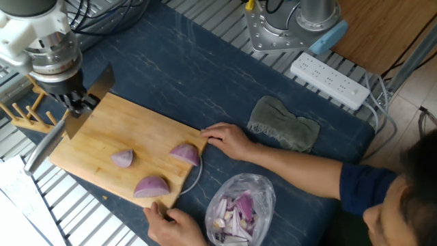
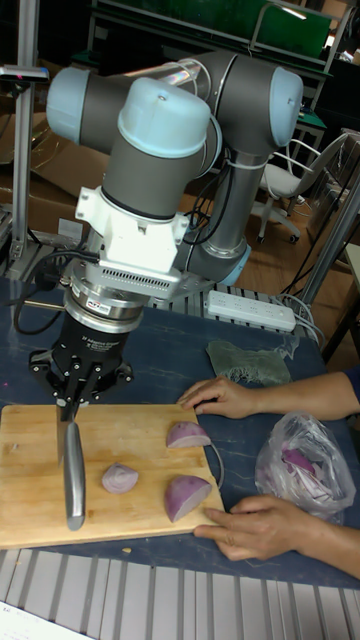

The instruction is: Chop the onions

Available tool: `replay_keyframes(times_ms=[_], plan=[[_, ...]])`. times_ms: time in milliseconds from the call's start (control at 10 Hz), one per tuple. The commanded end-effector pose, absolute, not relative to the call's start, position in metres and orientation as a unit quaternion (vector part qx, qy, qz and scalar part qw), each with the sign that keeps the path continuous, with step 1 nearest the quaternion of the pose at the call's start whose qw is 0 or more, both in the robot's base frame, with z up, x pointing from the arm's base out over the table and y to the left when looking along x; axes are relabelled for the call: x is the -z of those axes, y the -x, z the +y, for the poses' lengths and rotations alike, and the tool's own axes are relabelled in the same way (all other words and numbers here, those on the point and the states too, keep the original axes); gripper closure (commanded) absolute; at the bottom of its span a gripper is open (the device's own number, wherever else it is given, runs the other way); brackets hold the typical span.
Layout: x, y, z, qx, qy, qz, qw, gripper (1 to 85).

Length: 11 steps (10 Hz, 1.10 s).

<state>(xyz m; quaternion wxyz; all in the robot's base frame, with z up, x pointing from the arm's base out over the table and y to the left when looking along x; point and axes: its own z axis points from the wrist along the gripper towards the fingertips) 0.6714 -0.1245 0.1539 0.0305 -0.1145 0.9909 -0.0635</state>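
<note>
Standing over the far left end of the cutting board (image 1: 116, 137), the gripper (image 2: 68, 412) has its jaws clenched on the blade of a knife (image 2: 73, 485), whose handle sticks out toward the near side. Three onions lie on the right half of the board, apart from each other: one wedge (image 1: 122, 159) in the middle, one (image 1: 151, 186) at the near edge, one (image 1: 186, 154) by the right end. A person's hand (image 1: 229, 141) rests at the board's right corner and another hand (image 1: 174, 225) at its near edge. Just right of them sits a plastic bag (image 1: 239, 208) of scraps, with a grey cloth (image 1: 285, 127) farther back.
</note>
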Motion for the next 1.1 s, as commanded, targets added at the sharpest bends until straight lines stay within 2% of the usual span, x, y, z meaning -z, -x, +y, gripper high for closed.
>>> replay_keyframes(times_ms=[0,200,300,400,600,1000], plan=[[-0.155,-0.676,-0.126,0.065,0.132,0.988,0.039,84.7],[-0.160,-0.686,-0.105,0.054,0.143,0.986,0.061,84.7],[-0.162,-0.677,-0.077,0.017,0.140,0.989,0.054,84.7],[-0.161,-0.673,-0.066,0.006,0.138,0.989,0.050,84.7],[-0.157,-0.671,-0.060,0.019,0.146,0.988,0.052,84.7],[-0.140,-0.676,-0.035,-0.009,0.147,0.988,0.046,84.7]])
